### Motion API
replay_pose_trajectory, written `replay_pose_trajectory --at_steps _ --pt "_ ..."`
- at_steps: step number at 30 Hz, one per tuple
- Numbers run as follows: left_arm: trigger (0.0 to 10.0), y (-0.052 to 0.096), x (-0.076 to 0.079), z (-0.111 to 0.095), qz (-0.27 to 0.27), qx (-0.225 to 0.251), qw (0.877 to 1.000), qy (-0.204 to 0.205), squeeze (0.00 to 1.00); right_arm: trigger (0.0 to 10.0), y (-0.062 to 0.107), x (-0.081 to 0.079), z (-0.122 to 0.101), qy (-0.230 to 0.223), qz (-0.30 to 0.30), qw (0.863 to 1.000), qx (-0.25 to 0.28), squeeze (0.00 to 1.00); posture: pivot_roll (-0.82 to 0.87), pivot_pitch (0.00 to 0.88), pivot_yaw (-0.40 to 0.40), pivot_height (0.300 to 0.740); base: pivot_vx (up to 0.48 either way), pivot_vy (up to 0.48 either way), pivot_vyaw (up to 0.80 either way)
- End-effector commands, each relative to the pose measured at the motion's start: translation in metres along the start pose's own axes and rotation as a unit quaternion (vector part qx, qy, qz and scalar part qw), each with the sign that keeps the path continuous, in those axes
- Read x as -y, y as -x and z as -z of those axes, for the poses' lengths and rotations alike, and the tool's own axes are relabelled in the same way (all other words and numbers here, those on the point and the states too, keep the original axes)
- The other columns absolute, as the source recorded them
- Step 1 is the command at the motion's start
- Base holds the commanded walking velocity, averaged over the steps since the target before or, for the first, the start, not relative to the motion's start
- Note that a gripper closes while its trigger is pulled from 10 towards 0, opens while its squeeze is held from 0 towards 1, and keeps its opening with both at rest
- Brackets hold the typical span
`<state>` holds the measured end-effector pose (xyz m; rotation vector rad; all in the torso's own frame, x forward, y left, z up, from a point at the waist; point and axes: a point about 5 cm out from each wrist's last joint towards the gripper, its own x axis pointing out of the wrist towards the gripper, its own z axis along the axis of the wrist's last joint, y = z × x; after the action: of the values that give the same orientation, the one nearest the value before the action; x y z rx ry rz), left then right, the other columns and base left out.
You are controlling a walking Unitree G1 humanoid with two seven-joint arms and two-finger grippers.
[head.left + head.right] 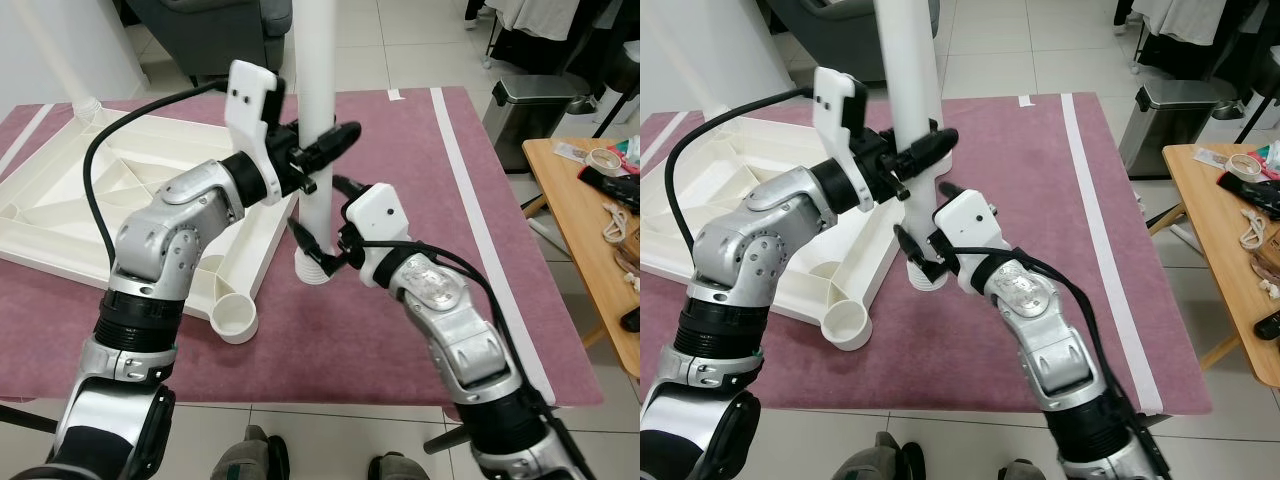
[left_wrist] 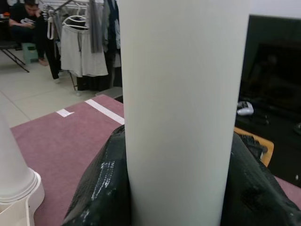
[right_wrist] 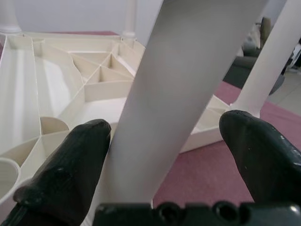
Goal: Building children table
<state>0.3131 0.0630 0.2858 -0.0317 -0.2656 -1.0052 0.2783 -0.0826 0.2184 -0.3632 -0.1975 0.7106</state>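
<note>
A white table leg (image 1: 318,60) stands upright on the purple rug (image 1: 400,330), its ribbed lower end (image 1: 312,268) beside the upturned white table top (image 1: 120,190). My left gripper (image 1: 325,150) is shut on the leg halfway up; in the left wrist view both black fingers (image 2: 101,183) press against it. Lower down, my right gripper (image 1: 320,215) is open around the leg: one finger (image 3: 70,165) touches it, the other (image 3: 258,150) stands apart. An empty round socket (image 1: 235,318) sits at the top's near corner. Other legs (image 3: 268,61) stand fitted in the top.
A metal bin (image 1: 535,105) stands at the rug's far right corner. A wooden table (image 1: 590,230) with tape and cables lies to my right. A grey chair (image 1: 210,35) is behind the rug. A person (image 2: 28,19) sits far off near a clothes rack.
</note>
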Motion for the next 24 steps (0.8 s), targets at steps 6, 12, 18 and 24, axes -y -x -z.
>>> replay_pose_trajectory --at_steps 6,12,18,24 --pt "0.0 -0.001 0.025 -0.004 0.19 -0.004 0.981 -0.048 0.0 8.3 0.005 0.001 -0.01 -0.082 -0.056 0.995 -0.001 0.0 -0.1 0.081 0.124 0.74 0.0 0.0 0.0" --pt "10.0 -0.002 0.027 -0.005 0.189 0.008 0.981 -0.032 0.0 10.0 0.002 0.003 -0.013 -0.132 -0.046 0.99 0.012 0.0 -0.09 0.08 0.124 0.74 0.0 0.0 0.0" --pt "10.0 -0.002 0.028 -0.006 0.182 0.017 0.983 -0.022 0.0 10.0 -0.002 0.007 -0.016 -0.162 -0.024 0.986 0.023 0.0 -0.09 0.079 0.124 0.74 0.0 0.0 0.0" --pt "10.0 -0.002 0.026 -0.006 0.166 0.02 0.986 -0.026 0.0 8.5 -0.004 0.011 -0.014 -0.174 -0.009 0.985 0.016 0.0 -0.08 0.08 0.124 0.74 0.0 0.0 0.0"
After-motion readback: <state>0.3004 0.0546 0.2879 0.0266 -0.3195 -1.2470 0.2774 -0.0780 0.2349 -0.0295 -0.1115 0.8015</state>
